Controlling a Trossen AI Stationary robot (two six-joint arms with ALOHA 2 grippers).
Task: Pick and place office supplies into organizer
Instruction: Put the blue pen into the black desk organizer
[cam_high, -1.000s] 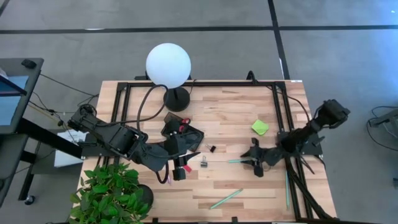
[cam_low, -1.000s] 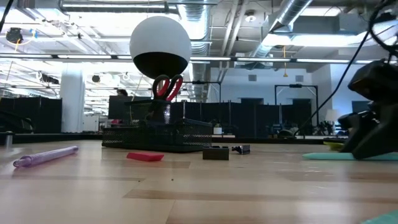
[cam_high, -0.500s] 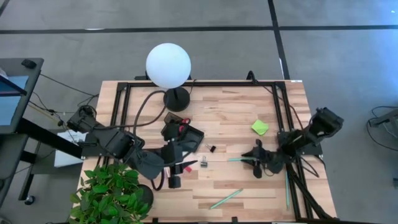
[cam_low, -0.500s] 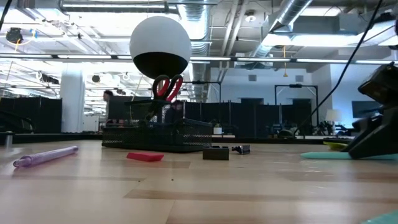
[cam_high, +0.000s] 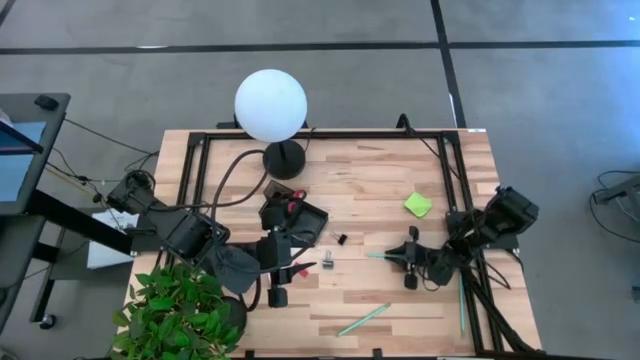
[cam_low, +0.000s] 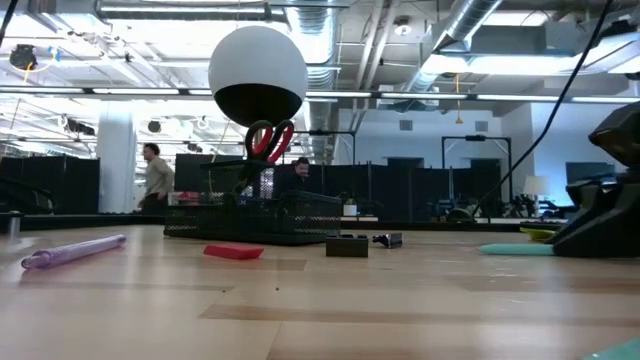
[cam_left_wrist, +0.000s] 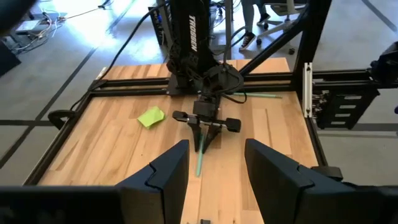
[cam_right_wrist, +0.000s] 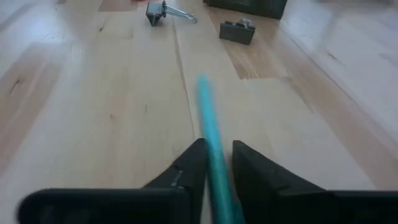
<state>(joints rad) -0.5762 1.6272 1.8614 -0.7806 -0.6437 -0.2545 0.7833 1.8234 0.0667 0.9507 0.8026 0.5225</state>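
Observation:
My right gripper (cam_high: 395, 257) (cam_right_wrist: 216, 146) sits low over the table's right half and is shut on a teal pen (cam_high: 380, 256) (cam_low: 515, 250). My left gripper (cam_high: 303, 266) hovers open, empty, near the organizer (cam_high: 297, 216) (cam_low: 265, 225), above the small red block (cam_high: 299, 271) (cam_low: 233, 252). Red-handled scissors (cam_low: 270, 140) stand upright in the organizer. Lying flat on the wood are the lime sticky-note pad (cam_high: 418, 205) (cam_left_wrist: 151, 116), a purple pen (cam_low: 70, 250), a light-green pen (cam_high: 362, 320), a binder clip (cam_high: 327, 262) (cam_right_wrist: 163, 12) and a small black clip (cam_high: 340, 239) (cam_right_wrist: 237, 31). My right gripper pinches the teal pen's shaft (cam_right_wrist: 217, 171) between its two fingers (cam_right_wrist: 191, 167). The fingers come in low from the table's right and lie along the pen. The pen juts out ahead of them toward the table's left, level with the tabletop (cam_low: 500, 250).
A round black lamp base with a white globe (cam_high: 271, 104) stands behind the organizer. A potted plant (cam_high: 175, 310) fills the near-left corner. Black rails (cam_high: 452, 180) run along both sides, and another green pen (cam_high: 461, 305) lies beside the right rail. People move in the room beyond (cam_low: 152, 175).
My left gripper has drawn back from the organizer toward the table's near-left, staying open. My right arm's elbow has sunk toward the table while its gripper kept low, and the teal pen has shifted slightly toward the table's left.

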